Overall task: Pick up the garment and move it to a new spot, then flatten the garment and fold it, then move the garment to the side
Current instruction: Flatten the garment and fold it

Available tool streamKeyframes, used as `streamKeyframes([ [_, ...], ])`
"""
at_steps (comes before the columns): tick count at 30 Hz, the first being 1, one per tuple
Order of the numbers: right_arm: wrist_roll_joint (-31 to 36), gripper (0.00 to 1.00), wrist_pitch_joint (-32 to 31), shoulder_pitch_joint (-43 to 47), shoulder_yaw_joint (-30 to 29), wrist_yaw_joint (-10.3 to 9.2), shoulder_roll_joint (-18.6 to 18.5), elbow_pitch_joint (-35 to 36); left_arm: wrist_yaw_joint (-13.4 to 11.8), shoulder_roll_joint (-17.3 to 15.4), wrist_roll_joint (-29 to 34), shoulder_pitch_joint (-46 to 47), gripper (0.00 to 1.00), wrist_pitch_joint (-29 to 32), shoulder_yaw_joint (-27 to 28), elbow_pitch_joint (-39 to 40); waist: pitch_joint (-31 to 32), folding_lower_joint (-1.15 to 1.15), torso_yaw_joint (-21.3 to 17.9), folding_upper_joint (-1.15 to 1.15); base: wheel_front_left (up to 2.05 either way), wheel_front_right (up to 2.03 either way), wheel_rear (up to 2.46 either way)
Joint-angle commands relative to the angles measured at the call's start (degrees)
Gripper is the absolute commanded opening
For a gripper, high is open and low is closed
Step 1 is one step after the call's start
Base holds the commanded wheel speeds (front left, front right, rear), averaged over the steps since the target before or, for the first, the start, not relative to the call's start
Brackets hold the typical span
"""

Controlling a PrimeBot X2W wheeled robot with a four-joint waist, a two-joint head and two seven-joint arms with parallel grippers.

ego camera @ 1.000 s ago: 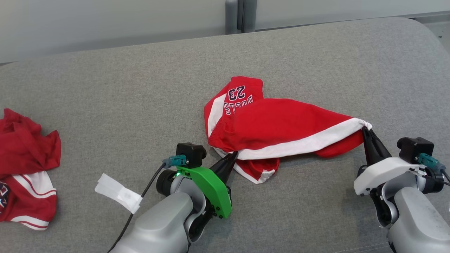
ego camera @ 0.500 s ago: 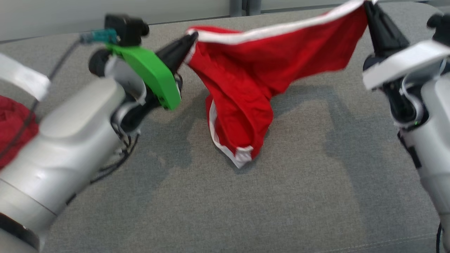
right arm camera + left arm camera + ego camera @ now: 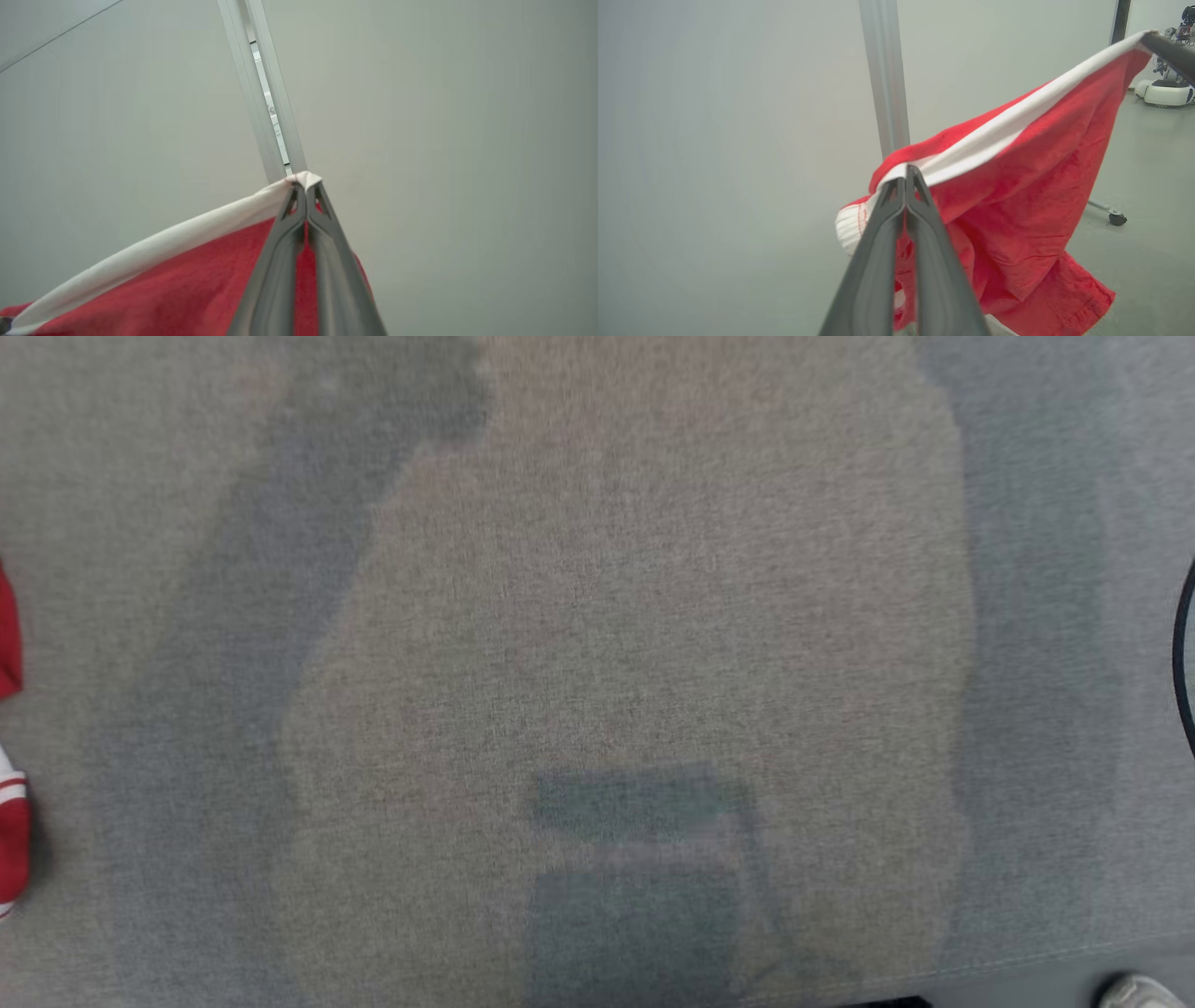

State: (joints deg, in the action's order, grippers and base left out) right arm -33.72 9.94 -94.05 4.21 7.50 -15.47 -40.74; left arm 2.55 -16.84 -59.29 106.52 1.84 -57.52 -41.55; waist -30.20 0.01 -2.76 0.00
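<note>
The garment (image 3: 1017, 186) is red with a white band along its top edge, and it hangs in the air stretched between both grippers. In the left wrist view my left gripper (image 3: 906, 169) is shut on one end of the white band, and the cloth bunches and droops below it. The right gripper's dark tip (image 3: 1169, 46) holds the other end at the upper right. In the right wrist view my right gripper (image 3: 306, 186) is shut on a white corner of the garment (image 3: 187, 280), which slopes away to the lower left.
Below lies the grey padded surface (image 3: 597, 616), crossed by broad shadows. Another red and white garment (image 3: 9, 840) pokes in at its left edge. A pale wall with a metal post (image 3: 885, 79) stands behind, and a white robot base (image 3: 1164, 88) sits on the floor far off.
Both grippers have lifted the garment off the grey surface and up out of the head view. The head camera has tilted down onto the surface.
</note>
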Motion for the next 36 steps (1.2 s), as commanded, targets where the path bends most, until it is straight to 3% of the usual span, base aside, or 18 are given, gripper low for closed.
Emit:
streamKeyframes([
  [1,1.74,0.0,1.69,-2.01,-0.23,-0.02,0.65,-2.18,0.26,0.48,1.6,1.78,0.0,-2.15,0.04,-2.31,-8.91,-0.01,1.56,0.0,0.0,0.0,0.0],
  [5,2.05,0.0,4.19,-5.01,0.43,-0.02,2.27,-4.21,0.95,2.5,4.53,4.16,0.0,-7.86,-0.78,-6.96,-11.71,-0.01,1.49,0.0,0.0,0.0,0.0],
  [10,1.12,0.0,5.22,1.03,6.97,-0.01,3.25,-4.29,2.53,4.01,7.07,-2.47,0.0,-13.67,-3.9,-12.66,-14.33,-0.01,1.19,0.0,0.0,0.0,0.0],
  [18,-5.35,0.0,5.27,19.75,17.98,-0.01,0.1,8.38,4.46,3.54,7.3,-19.76,0.0,-16.89,-6.61,-16.13,-14.53,-0.01,0.62,0.0,0.0,0.0,0.0],
  [22,-6.52,0.0,5.27,30.06,20.1,-0.01,-3.74,14.68,4.65,2.37,9.07,-30.1,0.0,-16.67,-3.82,-12.34,-12.73,-0.01,0.5,0.0,0.0,0.0,0.0],
  [26,-6.54,0.0,5.28,40.94,18.88,0.0,-8.63,21.25,3.46,1.57,12.24,-41.38,0.0,-16.57,3.61,-4.82,-9.52,-0.01,1.52,0.0,0.0,0.0,0.0],
  [36,-4.06,0.0,5.29,62.48,17.17,-0.01,-12.26,28.89,0.84,1.41,17.96,-64.24,0.0,-16.54,10.42,6.03,2.11,-0.01,3.08,0.0,0.0,0.0,0.0],
])
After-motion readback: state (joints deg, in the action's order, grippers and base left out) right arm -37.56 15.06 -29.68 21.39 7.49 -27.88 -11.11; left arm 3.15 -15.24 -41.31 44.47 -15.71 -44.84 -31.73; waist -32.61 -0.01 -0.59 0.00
